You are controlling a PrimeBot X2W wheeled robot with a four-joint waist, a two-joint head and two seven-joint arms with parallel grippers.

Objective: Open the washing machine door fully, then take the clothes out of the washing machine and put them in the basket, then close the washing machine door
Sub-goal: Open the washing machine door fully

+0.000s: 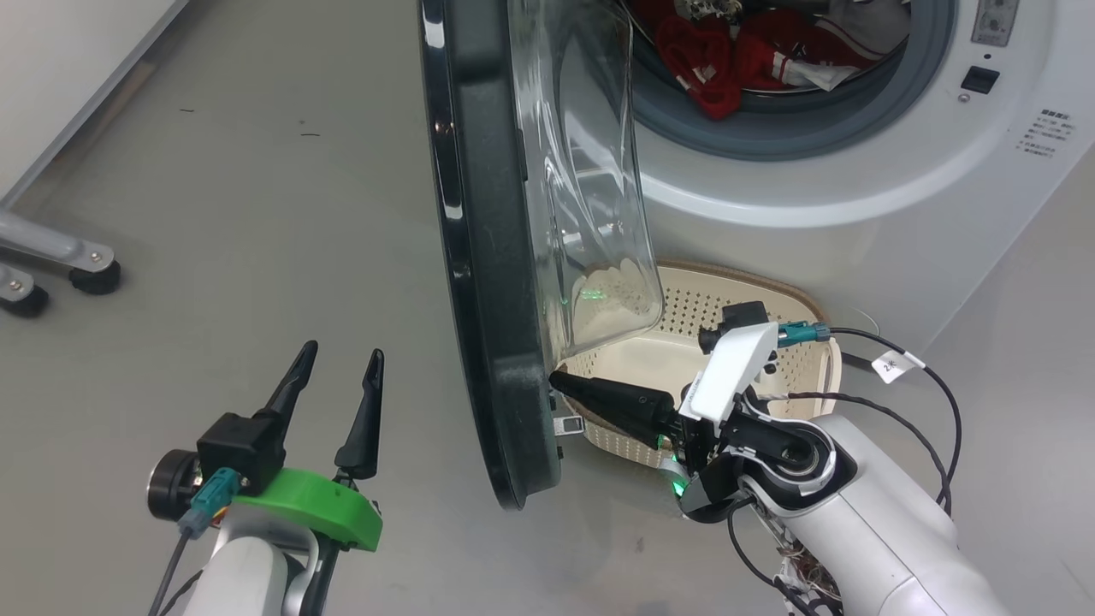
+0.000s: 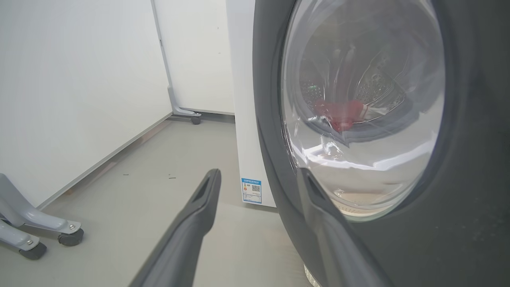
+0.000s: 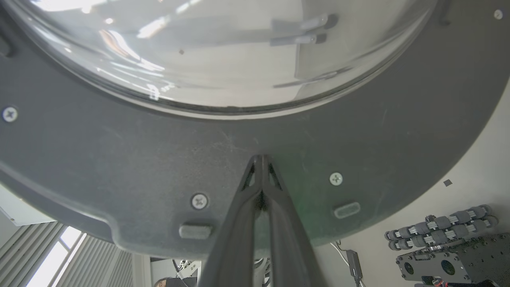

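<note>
Nearest, at the lower left of the head view: left gripper, two dark fingers spread apart, clasping nothing, poised over the bare grey floor; near the glossy outer face of the washing machine door but apart from it.

At the lower right: right gripper, fingers pressed together into one point, nothing between them; tip set against the door's matt grey inner face, low down, just under the glass bowl; seen in the right wrist view as touching the face between two screws.

Between the two arms: the door itself, swung out from the washing machine and standing nearly edge-on to the head camera, black rim to the left, clear bowl bulging to the right.

Just behind the right gripper: the basket, cream and perforated with a brown rim, sitting on the floor against the machine's front, partly under and behind the glass bowl; looks empty where visible.

Farther back: the round opening with its grey gasket; the clothes, red with white trim, bunched in the drum at the lower front of the opening.

Far left: grey caster legs along a white wall.
</note>
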